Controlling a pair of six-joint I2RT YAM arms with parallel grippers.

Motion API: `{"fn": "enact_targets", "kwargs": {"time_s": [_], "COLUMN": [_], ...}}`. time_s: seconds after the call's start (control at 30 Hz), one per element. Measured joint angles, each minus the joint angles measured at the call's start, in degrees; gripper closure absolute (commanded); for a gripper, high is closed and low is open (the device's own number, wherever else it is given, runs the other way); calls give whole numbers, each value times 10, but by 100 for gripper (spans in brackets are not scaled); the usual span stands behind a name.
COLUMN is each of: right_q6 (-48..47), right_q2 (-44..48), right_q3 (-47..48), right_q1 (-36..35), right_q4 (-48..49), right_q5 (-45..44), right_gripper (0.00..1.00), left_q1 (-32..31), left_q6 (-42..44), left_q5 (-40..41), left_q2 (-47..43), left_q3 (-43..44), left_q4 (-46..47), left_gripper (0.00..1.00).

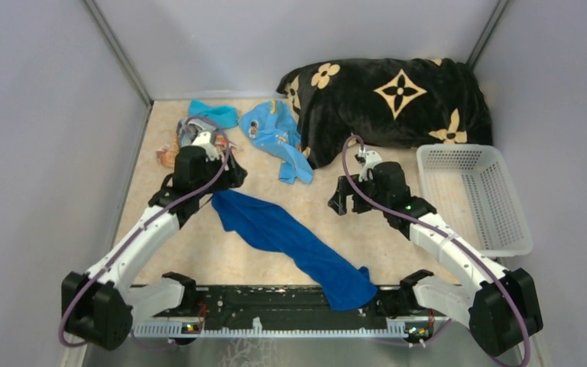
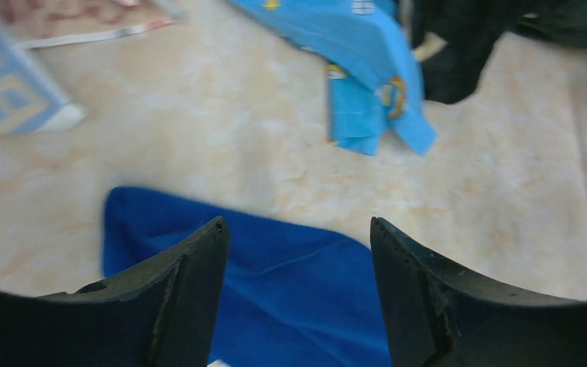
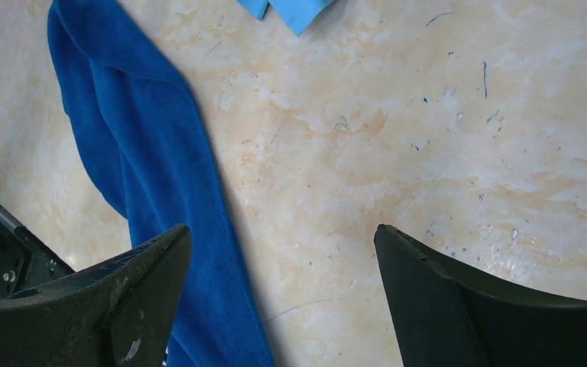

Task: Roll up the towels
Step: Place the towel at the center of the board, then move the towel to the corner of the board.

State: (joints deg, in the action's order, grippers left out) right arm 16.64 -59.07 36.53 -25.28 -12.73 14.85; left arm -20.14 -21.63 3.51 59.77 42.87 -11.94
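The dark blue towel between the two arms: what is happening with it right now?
Two robot arms work on a long dark blue soft towel, which lies stretched diagonally on the beige table, not rolled yet. The left hand is moving fast, open, past its far end, holding nothing. The right hand is open above bare table beside it. A light blue printed towel lies unrolled further back.

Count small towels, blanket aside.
4: dark blue towel, centre; light blue printed towel, beyond it; turquoise towel, far left; striped lettered towel, partly under left arm. Black blanket may hide more.
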Motion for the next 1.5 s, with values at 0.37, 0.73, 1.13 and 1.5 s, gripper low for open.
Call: {"fn": "enact_targets", "kwargs": {"time_s": [0.37, 0.73, 1.13, 1.5], "right_q6": [0, -6, -12, -10], "right_q2": [1, 1, 5, 11], "right_q3": [-2, -2, -2, -2], "right_q1": [0, -1, -1, -1], "right_q4": [-2, -7, -16, -17], "right_q5": [-17, -29, -32, -21], "right_gripper": [9, 9, 9, 9], "left_q1": [-65, -6, 141, 132], "left_q6": [-40, -45, 23, 15], "left_q5": [-235, -268, -240, -229], "left_q2": [316, 590, 718, 402], "left_q3": [123, 361, 629, 235], "left_q4": [155, 205, 123, 156], "left_gripper": [20, 19, 18, 18]}}
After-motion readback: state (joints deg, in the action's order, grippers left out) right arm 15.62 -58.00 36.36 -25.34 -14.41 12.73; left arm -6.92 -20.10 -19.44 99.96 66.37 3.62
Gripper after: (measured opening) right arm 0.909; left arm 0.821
